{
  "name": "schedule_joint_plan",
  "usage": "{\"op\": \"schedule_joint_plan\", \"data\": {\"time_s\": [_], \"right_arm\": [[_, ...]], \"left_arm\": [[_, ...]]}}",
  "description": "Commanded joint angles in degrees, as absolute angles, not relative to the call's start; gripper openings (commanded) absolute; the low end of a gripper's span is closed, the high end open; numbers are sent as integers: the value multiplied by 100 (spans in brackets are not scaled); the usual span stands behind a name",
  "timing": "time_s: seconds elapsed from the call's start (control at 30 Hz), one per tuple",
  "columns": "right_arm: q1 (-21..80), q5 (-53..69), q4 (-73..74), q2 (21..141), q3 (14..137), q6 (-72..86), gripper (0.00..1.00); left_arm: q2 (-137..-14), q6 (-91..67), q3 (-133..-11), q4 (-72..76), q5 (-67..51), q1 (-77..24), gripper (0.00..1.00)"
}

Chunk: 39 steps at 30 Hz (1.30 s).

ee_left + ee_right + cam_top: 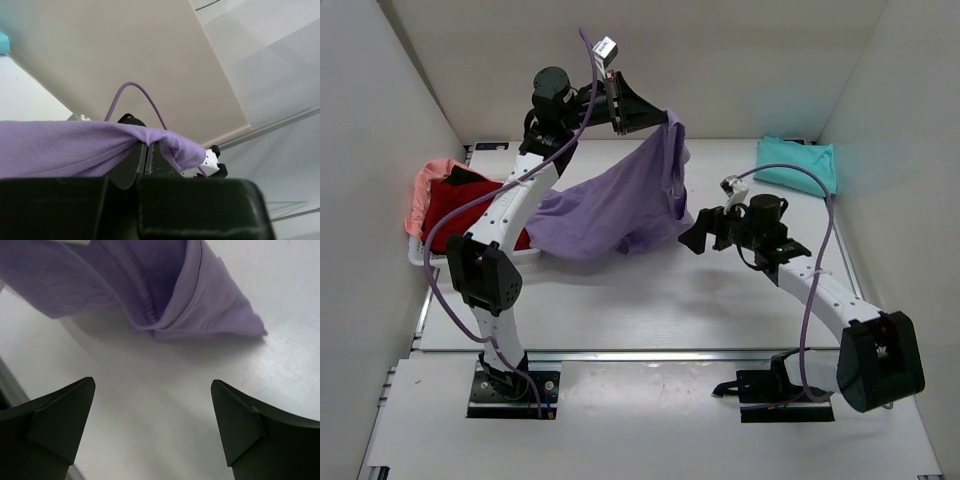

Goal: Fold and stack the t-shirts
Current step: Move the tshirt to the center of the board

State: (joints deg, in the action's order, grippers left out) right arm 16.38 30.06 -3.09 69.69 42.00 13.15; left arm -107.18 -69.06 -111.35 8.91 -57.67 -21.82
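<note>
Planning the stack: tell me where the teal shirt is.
Top view: the teal shirt lies in the table's far right corner, beyond the right gripper.

White table mid-frame; plain pale walls boxing it top, left, right; soft even light.

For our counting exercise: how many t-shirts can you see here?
4: lavender t-shirt held by the left gripper; teal t-shirt far right; red t-shirt and salmon-pink t-shirt in the left basket. More may hide beneath.
</note>
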Motion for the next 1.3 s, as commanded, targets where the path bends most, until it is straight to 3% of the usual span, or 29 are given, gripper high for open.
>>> {"op": "schedule_joint_plan", "data": {"time_s": [0.0,0.23,0.37,0.4,0.43,0.47,0.5,0.7,0.93,1.13,1.27], "right_arm": [[1880,2374,-1695,7442,4324,879,100],[2373,1635,-1942,8735,5071,667,100],[2417,1468,-2021,8894,5177,799,98],[2391,1468,-1987,8860,5238,826,75],[2330,1363,-1934,8772,5238,817,44],[2329,1188,-1899,8667,5177,843,26],[2320,882,-1742,8457,5142,800,0],[1531,992,-644,6753,5193,500,0],[-534,168,-862,5590,6554,783,0],[-598,-412,-800,5502,7557,37,0],[-449,-344,-695,5563,8058,-360,0]], "left_arm": [[-10283,-6943,-11259,923,-5933,-2215,0],[-10222,-7066,-11153,941,-6038,-2136,0],[-10213,-7145,-11110,1028,-6135,-2092,0],[-10169,-7119,-11109,1020,-6161,-2083,0],[-10152,-7110,-11066,1011,-6179,-2057,0],[-10151,-7119,-11074,976,-6161,-2013,0],[-10195,-6997,-11135,706,-6135,-1987,0],[-10713,-6855,-12381,9,-6047,-1969,0],[-12128,-8516,-14481,1345,-6012,-1986,0],[-11523,-8157,-13212,1511,-6047,-2092,0],[-11610,-8051,-13332,1240,-6064,-2215,0]]}}
